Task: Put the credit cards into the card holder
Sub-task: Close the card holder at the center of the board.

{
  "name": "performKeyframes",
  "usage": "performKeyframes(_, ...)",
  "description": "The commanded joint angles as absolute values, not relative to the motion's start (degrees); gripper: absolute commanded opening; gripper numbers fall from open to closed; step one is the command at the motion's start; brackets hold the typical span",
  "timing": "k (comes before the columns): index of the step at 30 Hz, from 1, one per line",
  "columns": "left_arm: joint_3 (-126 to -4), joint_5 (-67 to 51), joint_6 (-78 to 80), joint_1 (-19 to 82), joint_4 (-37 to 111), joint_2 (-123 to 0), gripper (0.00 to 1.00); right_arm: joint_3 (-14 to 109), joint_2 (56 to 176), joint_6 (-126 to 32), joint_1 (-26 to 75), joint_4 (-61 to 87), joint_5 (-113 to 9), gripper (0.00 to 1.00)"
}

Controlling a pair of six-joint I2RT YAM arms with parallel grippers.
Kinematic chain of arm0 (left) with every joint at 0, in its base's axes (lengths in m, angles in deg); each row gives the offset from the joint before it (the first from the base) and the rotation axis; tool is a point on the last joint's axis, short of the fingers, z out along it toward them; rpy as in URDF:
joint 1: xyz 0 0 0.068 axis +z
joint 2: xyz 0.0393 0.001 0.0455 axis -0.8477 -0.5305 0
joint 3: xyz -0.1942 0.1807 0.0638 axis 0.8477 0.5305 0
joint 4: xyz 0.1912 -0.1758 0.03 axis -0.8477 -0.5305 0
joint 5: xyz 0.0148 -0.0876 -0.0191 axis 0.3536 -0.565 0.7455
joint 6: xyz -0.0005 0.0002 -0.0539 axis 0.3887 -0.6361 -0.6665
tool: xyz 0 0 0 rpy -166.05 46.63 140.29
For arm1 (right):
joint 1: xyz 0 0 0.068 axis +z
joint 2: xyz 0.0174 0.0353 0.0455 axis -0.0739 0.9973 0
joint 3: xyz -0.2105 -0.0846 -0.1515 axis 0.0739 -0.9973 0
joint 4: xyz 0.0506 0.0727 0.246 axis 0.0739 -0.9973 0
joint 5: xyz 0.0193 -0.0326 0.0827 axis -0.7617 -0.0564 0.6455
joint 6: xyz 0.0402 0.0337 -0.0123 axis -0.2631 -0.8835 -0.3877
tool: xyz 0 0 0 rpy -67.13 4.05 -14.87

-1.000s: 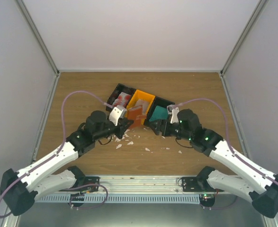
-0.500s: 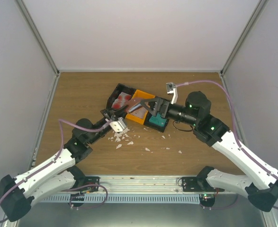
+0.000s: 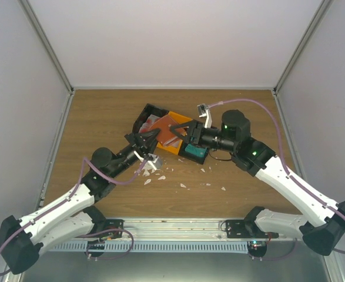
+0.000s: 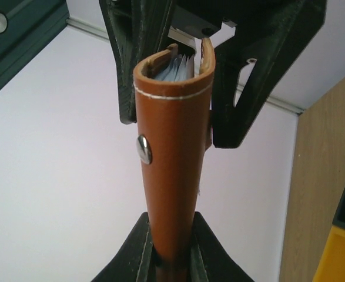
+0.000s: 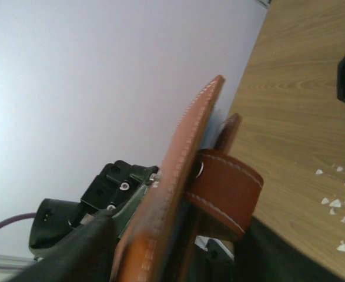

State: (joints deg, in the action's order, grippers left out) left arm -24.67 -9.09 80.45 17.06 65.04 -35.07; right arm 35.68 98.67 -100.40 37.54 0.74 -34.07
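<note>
**Two-arm handling of the holder.** We are looking at a slim brown leather case, folded, with its rounded spine turned toward the left wrist camera. A line of white stitching is running across its right end. A small metal stud is sitting on the spine, and pale blue lining is showing between the two leaves at that right end. From the right wrist we are viewing one leaf edge-on, and a short brown strap with white seams is looping round it.

The left gripper is clamping the holder's left end, one finger pressing on each face. The right gripper is meeting it from the right. Its jaws are standing apart, one on each side of the holder's right end and just beside the leather; we cannot tell whether they are pressing on it.

In the top view the holder is hanging between the two grippers, off the table, over the orange tray near the table's middle. A blotched card is lying in the black tray to the left. A teal card is lying just beside the right gripper on its near side, and white scraps are lying scattered on the table nearer to us.
</note>
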Motion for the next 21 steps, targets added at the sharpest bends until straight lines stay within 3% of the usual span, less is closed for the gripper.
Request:
performKeyframes(1, -26.8, -9.8, 83.2, 16.7, 71.4, -35.1, 0.00, 33.6, 98.2, -104.6, 37.2, 3.8, -31.2, 0.46)
performKeyframes(4, -27.8, -9.7, 81.3, 16.3, 68.3, -34.7, 0.01, 31.9, 97.8, -106.5, 37.2, 7.8, -29.0, 0.26)
performKeyframes(6, -28.6, -8.1, 79.0, 15.8, 66.7, -34.5, 0.08, 31.7, 97.4, -106.8, 37.1, 9.3, -29.0, 0.17)
performKeyframes(8, -29.0, -6.2, 76.0, 15.4, 65.8, -34.2, 0.29, 31.8, 96.8, -106.1, 37.0, 10.3, -30.4, 0.12)
performKeyframes(12, -30.9, -3.6, 64.4, 14.7, 60.9, -32.8, 0.76, 32.8, 95.3, -102.3, 36.4, 11.5, -34.8, 0.11)
performKeyframes(15, -32.0, -3.6, 49.1, 14.5, 56.7, -30.7, 0.97, 33.8, 93.9, -98.1, 35.7, 11.1, -38.6, 0.11)
performKeyframes(21, -38.4, 1.3, 2.6, 14.6, 43.7, -28.8, 0.99, 32.8, 91.8, -92.4, 35.0, 12.3, -41.5, 0.11)
